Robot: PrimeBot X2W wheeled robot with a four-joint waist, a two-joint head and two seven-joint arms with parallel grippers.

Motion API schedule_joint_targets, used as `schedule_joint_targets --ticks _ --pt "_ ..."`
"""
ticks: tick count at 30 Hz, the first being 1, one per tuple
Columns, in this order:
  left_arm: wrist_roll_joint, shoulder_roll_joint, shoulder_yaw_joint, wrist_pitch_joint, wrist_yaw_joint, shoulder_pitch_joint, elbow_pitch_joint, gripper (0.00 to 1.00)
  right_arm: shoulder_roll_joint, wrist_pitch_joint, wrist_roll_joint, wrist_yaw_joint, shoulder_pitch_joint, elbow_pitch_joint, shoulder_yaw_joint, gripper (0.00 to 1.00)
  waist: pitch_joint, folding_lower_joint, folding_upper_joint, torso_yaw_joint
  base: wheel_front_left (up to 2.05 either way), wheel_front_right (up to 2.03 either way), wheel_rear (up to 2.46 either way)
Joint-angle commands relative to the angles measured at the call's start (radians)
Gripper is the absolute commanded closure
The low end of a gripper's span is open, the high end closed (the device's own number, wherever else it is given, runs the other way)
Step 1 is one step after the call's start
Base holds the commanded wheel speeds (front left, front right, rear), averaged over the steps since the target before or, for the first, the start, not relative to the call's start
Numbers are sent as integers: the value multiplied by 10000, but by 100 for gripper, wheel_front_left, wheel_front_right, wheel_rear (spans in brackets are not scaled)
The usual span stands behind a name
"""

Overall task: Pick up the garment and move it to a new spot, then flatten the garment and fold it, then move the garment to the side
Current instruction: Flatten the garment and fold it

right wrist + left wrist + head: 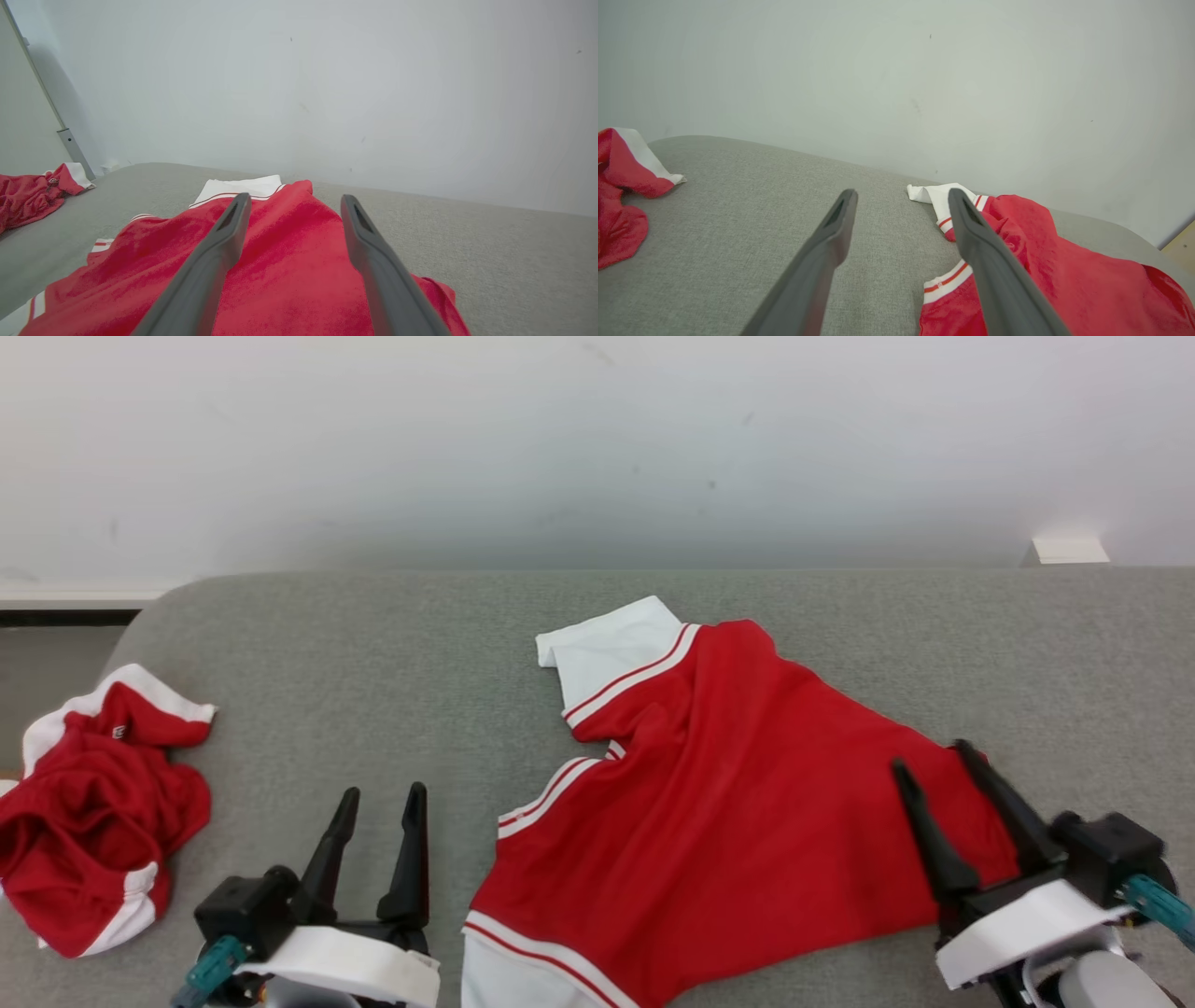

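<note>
Red shirt (728,803) lies mid-counter (373,644), partly spread, wrinkled. L hand (384,791): fingers apart, empty, just beside shirt's L edge. R hand (930,756): fingers apart, empty, over shirt's R side. Prob. flatten step; next: pinch hem corners, pull taut. 2nd red garment (93,821) crumpled far L, small logo unreadable

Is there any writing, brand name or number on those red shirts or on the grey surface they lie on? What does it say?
Nothing here can be read as words or numbers.
On the crumpled red garment: a small white logo patch near its white trim, too small to read.
On the spread red garment: a tiny red mark on a white striped band, too blurred to read.
On the grey surface and the wall: none.
</note>
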Motion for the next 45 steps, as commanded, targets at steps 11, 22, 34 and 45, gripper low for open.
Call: schedule_joint_targets --ticks 11,22,34,45 --pt "145 39 83 -8 -50 171 -55 0 779 -363 -855 2 1786 -58 -2822 0 67 0 0 -510 0 0 0" --pt "239 37 -2 -8 -89 -78 -7 0 747 935 -809 2 1102 921 -3093 0 258 0 0 -527 0 0 0" --pt "250 36 43 -7 -139 -189 -19 0 917 3115 286 1 487 3008 -3432 0 566 0 0 35 0 0 0" --pt "183 40 -18 -7 -149 -247 10 0 920 2365 881 2 69 1626 -3157 100 549 0 0 266 0 0 0"
